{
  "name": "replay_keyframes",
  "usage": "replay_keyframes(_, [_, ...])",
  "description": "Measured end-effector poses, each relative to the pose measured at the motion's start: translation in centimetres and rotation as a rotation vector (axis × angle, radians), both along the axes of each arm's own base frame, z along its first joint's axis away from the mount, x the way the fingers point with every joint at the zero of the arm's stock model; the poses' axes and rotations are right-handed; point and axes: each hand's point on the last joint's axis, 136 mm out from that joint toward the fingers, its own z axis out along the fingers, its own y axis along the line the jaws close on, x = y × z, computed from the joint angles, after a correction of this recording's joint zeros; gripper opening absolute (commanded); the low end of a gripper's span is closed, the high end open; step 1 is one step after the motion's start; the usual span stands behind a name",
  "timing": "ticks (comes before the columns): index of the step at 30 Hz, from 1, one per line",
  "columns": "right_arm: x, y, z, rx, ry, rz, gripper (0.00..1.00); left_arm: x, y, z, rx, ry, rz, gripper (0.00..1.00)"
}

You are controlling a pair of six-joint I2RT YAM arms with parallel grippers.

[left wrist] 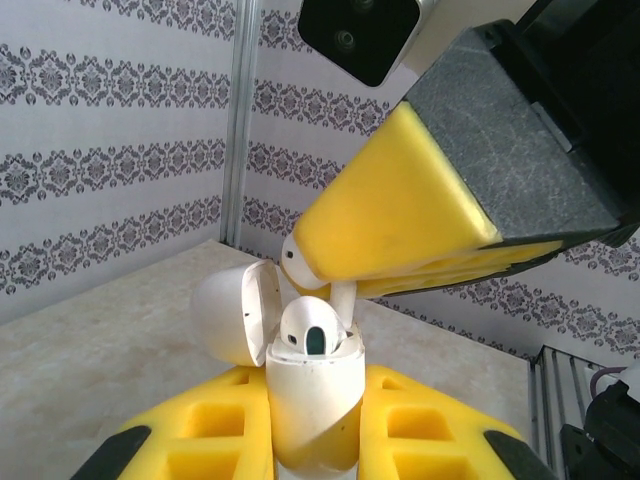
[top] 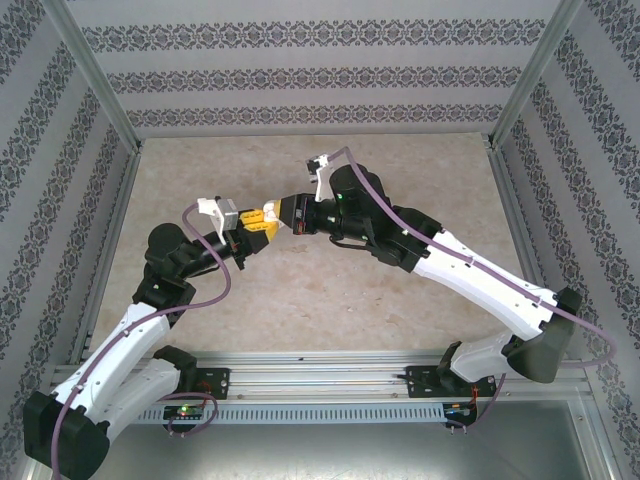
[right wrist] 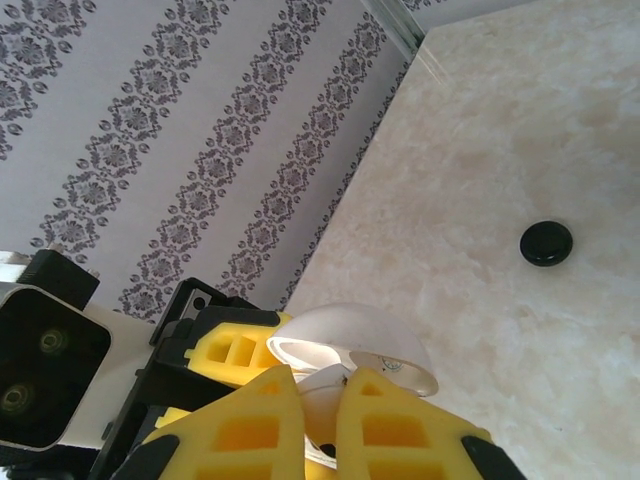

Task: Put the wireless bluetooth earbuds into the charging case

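1. Since the charging case (left wrist: pixel 310 400) stands open, its lid (left wrist: pixel 235 310) swung to the case's left and one seated earbud (left wrist: pixel 315 338) white in its socket, the task looks partly done.
2. What is left, as I judge it, is the second earbud (left wrist: pixel 296 262). It hangs just above the case with its stem reaching down to the case's mouth beside the seated earbud. I cannot tell whether the stem has entered its socket. Closing the lid may follow.
3. The right arm (top: pixel 470 270) bends inward over the bench (top: pixel 330 300), wrist tilted down at the case from above.
4. The left arm (top: pixel 130 330) reaches up and holds the case upright, clear of the bench.
5. The right fingers (left wrist: pixel 400 210) are pressed together on the second earbud, its rounded head poking out at their tips.
6. The left fingers (left wrist: pixel 200 425) are clamped on the case's body from both sides.
7. A black puck (right wrist: pixel 546 243) lies on the bench, well apart from the case.
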Motion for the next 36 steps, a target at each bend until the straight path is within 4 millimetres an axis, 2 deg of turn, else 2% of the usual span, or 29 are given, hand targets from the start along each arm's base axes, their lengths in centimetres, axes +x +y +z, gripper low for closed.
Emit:
replay_keyframes(4, [0.0,0.1,-0.8,-0.028,0.021,0.001,0.15,-0.1,-0.2,-0.4,0.007,0.018,-0.009,0.05])
replay_keyframes(14, [-0.1,-0.1,-0.9,-0.061,0.033,-0.01,0.32,-0.1,-0.2,-0.5,0.008,0.022,-0.009,0.05])
replay_keyframes(29, [0.0,-1.2,-1.2,-0.114,0.05,-0.044,0.42,0.0,-0.1,-0.4,0.006,0.019,-0.002,0.05])
replay_keyframes(36, [0.1,-2.8,-0.1,-0.128,0.019,-0.076,0.44,-0.2,-0.1,-0.2,0.004,0.013,-0.003,0.05])
